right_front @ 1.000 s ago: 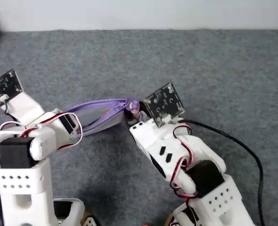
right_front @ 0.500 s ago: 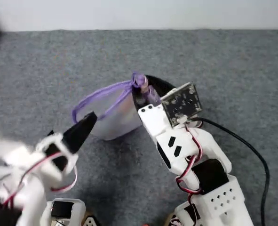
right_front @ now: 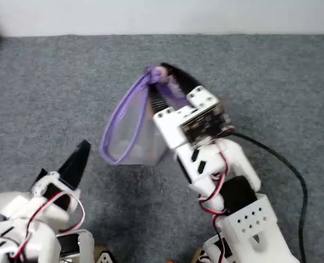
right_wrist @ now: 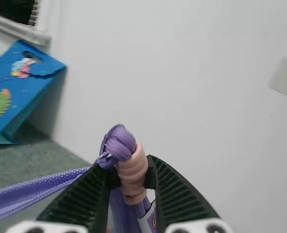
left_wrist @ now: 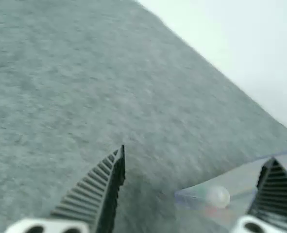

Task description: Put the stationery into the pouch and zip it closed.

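Dangling clear purple-zipped pouch (right_front: pixel 135 134) from right gripper's (right_wrist: pixel 127 171) clamped fingers; left gripper's (left_wrist: pixel 196 156) fingers gaping; unsupported, risking slipping.

Grey mat (right_front: pixel 52 82) is lit evenly w/ soft, diffuse light; faint shadow is cast beneath pouch (right_front: pixel 134 137); wall (right_wrist: pixel 206 58) is rendered bright, esp. in right wrist view.

Pouch (right_front: pixel 133 134) in right tool (right_front: pixel 165 75), left tool (left_wrist: pixel 196 159) apart
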You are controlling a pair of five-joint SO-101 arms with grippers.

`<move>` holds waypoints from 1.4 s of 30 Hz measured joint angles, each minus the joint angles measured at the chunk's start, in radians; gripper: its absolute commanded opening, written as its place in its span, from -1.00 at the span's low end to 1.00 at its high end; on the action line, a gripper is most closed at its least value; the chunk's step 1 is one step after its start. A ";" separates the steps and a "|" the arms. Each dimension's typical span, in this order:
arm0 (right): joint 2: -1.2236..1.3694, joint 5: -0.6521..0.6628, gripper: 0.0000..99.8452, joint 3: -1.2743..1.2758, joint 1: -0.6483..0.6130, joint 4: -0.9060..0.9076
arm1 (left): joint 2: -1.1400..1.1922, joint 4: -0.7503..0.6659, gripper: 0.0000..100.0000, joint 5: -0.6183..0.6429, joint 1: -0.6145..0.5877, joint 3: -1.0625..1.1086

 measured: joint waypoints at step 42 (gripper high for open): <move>0.180 0.084 -0.98 -0.206 -0.018 0.224 | -0.008 -0.103 -0.27 -0.126 0.120 -0.081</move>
